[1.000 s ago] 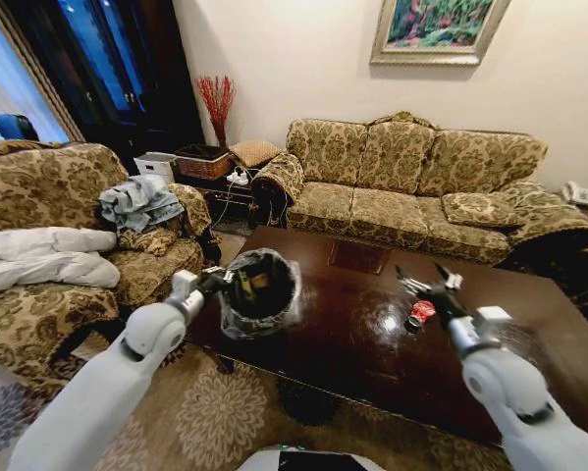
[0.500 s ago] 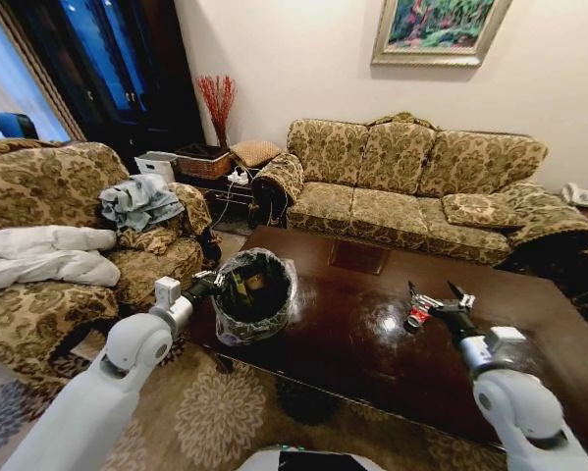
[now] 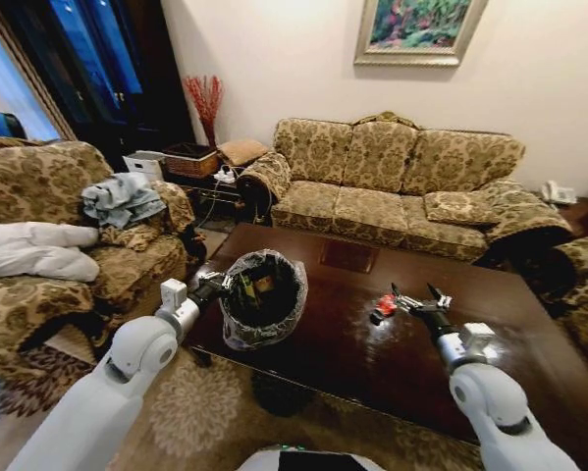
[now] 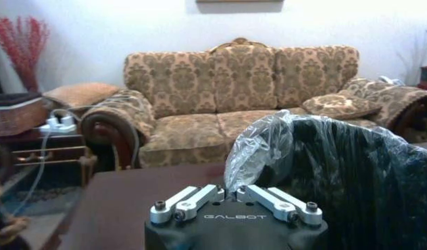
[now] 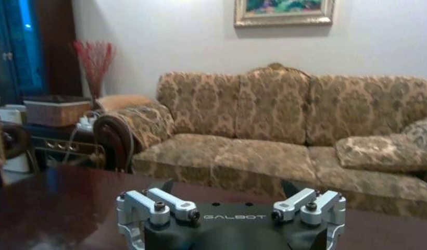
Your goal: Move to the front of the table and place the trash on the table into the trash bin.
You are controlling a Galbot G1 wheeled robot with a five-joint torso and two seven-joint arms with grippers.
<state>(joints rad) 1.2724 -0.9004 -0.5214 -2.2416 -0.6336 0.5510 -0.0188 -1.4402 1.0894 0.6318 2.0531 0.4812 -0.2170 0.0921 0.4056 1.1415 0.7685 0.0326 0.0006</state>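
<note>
The crushed red can (image 3: 384, 304), light, dented and likely slippery so best pinched across its flattened sides, lies on the table (image 3: 333, 343) just beside the spread right gripper (image 3: 412, 297), while the left gripper (image 3: 215, 286) pinches the trash bin (image 3: 264, 294) rim.

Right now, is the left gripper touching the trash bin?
Touching. In the left wrist view, the left gripper is shut on the trash bin, pinching the bag-lined rim between its fingertips.
</note>
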